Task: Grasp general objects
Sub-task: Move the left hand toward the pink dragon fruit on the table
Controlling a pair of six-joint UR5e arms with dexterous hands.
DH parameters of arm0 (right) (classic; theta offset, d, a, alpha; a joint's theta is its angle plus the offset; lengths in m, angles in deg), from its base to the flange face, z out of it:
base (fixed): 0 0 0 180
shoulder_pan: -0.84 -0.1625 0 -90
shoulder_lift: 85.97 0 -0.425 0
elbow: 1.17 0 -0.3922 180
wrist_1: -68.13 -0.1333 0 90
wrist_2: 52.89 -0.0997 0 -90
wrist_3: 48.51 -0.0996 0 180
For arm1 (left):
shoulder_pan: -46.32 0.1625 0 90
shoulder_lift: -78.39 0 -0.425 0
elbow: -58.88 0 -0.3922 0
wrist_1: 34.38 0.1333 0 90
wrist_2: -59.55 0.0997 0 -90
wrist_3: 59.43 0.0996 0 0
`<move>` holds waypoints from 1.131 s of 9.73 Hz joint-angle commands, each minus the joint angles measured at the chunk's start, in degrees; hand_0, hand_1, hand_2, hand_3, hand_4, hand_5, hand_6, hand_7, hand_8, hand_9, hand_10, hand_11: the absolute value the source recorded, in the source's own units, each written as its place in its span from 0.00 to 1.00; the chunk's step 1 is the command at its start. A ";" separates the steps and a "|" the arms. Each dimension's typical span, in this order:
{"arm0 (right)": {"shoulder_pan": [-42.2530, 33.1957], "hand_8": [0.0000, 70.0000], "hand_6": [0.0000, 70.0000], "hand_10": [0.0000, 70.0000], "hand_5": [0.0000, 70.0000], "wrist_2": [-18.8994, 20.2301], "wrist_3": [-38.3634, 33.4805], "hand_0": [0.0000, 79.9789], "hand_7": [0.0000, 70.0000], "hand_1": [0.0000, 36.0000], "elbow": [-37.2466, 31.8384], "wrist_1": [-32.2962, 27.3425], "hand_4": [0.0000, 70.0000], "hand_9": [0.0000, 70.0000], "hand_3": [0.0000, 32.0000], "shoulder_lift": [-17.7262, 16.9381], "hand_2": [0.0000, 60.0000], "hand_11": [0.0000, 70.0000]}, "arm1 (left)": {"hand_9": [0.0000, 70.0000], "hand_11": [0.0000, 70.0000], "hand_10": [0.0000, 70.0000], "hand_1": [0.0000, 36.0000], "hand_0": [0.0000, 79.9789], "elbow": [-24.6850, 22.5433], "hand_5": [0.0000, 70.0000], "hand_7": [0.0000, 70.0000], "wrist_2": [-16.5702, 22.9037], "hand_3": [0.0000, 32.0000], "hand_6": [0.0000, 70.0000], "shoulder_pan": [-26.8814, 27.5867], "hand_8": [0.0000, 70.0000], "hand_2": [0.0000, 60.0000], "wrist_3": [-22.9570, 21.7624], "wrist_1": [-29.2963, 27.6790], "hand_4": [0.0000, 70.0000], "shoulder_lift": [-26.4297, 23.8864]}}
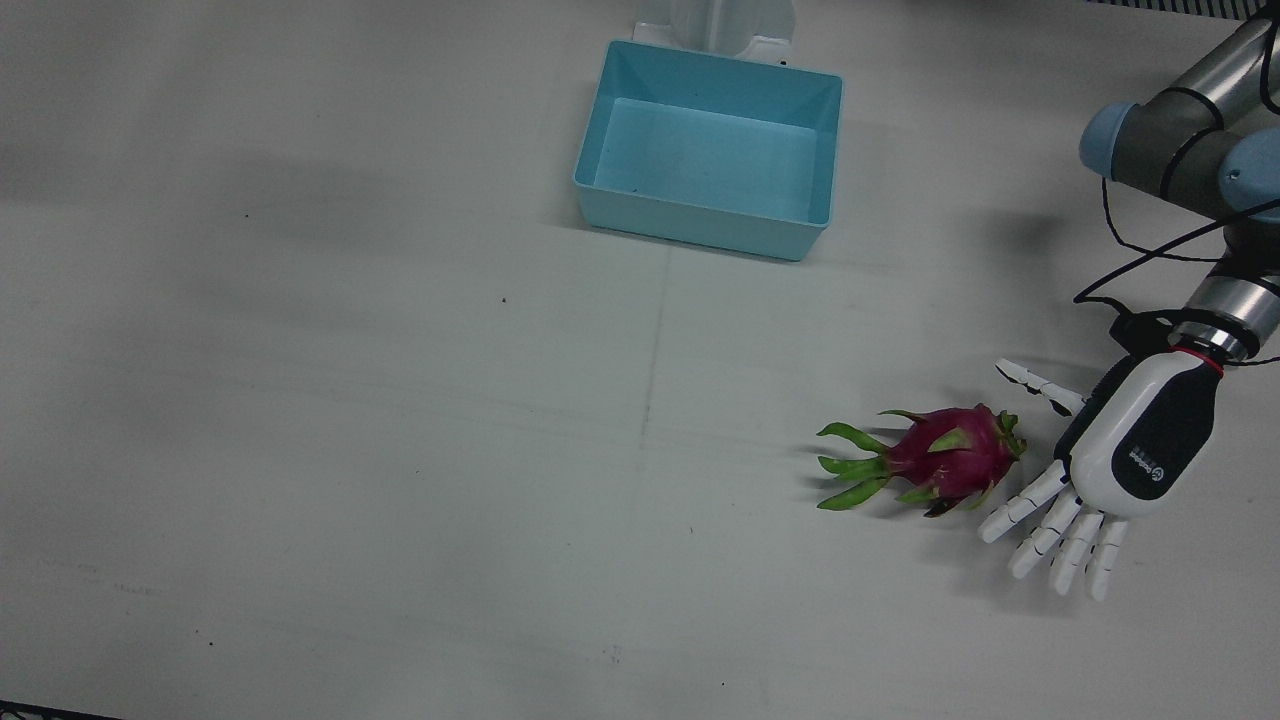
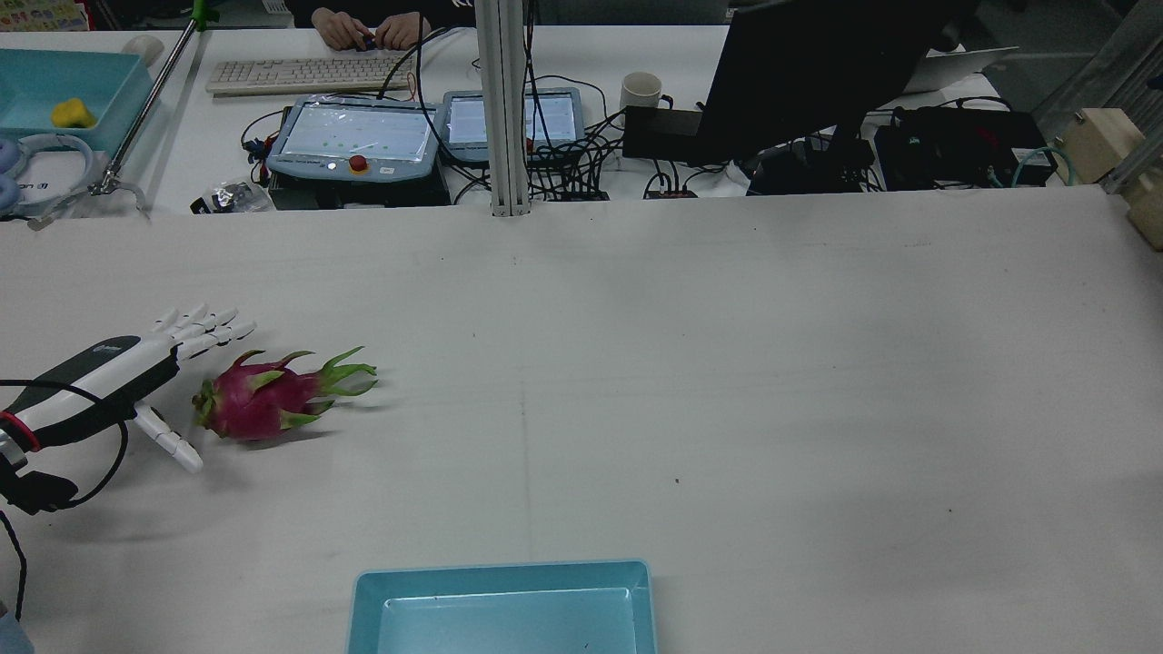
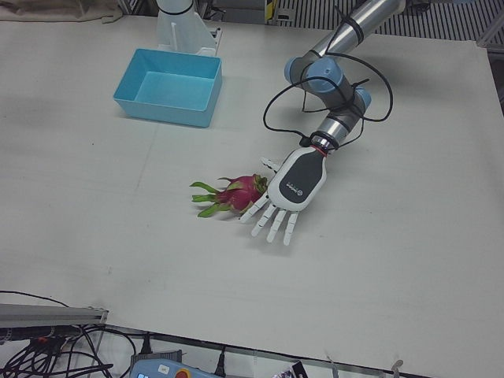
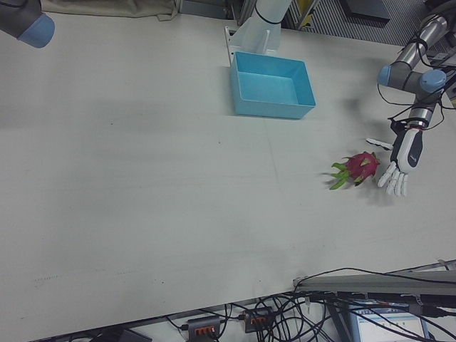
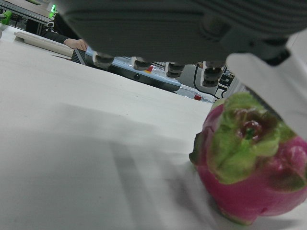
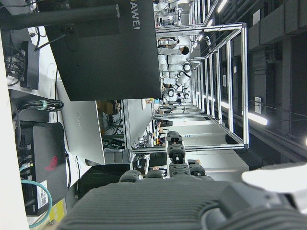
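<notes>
A magenta dragon fruit (image 1: 940, 458) with green scales lies on the white table, leafy tips pointing away from my left hand (image 1: 1120, 460). That hand is palm down just beside the fruit's stem end, fingers spread and empty, thumb (image 1: 1035, 383) stretched out apart from the fruit. The rear view shows the same hand (image 2: 118, 368) left of the fruit (image 2: 263, 400). In the left hand view the fruit (image 5: 249, 163) fills the lower right, close under the palm. Of my right hand only the dark palm (image 6: 192, 206), the fingers and part of the thumb show, in its own view, facing away from the table.
An empty light-blue bin (image 1: 710, 150) stands at the table's robot side, in the middle. Beyond the far edge are a keyboard (image 2: 300, 73), control tablets (image 2: 359, 136), a monitor (image 2: 809, 73) and a person's hands (image 2: 363, 32).
</notes>
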 commanded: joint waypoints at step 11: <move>0.00 0.00 0.00 0.00 0.00 0.00 0.00 0.00 0.00 0.00 0.00 0.00 0.00 0.00 0.00 0.00 0.00 0.00 | 0.00 0.00 0.00 0.42 0.64 4.69 0.43 0.09 -2.70 0.00 0.00 1.23 0.01 0.02 2.70 -1.56 0.29 -3.20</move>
